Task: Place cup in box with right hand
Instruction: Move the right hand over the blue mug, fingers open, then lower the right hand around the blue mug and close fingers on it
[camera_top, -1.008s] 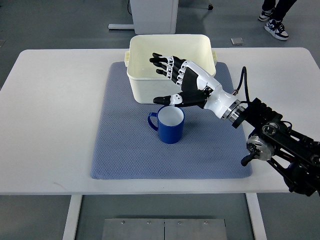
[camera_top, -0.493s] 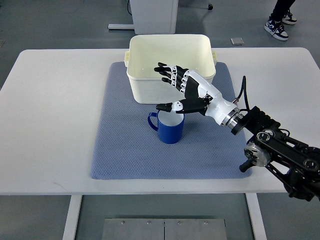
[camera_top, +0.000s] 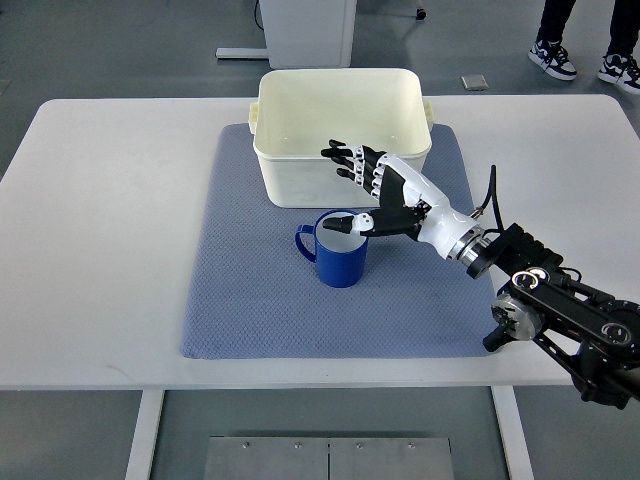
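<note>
A blue cup (camera_top: 337, 257) with its handle pointing left stands upright on the blue-grey mat (camera_top: 260, 300), just in front of the cream box (camera_top: 342, 110). My right hand (camera_top: 352, 190) reaches in from the lower right and hovers over the cup's right rim. Its fingers (camera_top: 350, 160) are spread toward the box's front wall, and the thumb tip (camera_top: 340, 224) hangs over the cup's opening. The hand is open and holds nothing. The left arm does not show.
The mat lies on a white table (camera_top: 100, 230). The box stands on the mat's far edge and looks empty inside. A person's shoes (camera_top: 552, 58) show on the floor beyond the table's far right corner.
My right hand has drawn back from the box and come down toward the cup, its thumb now over the cup's mouth. The cup has not moved.
</note>
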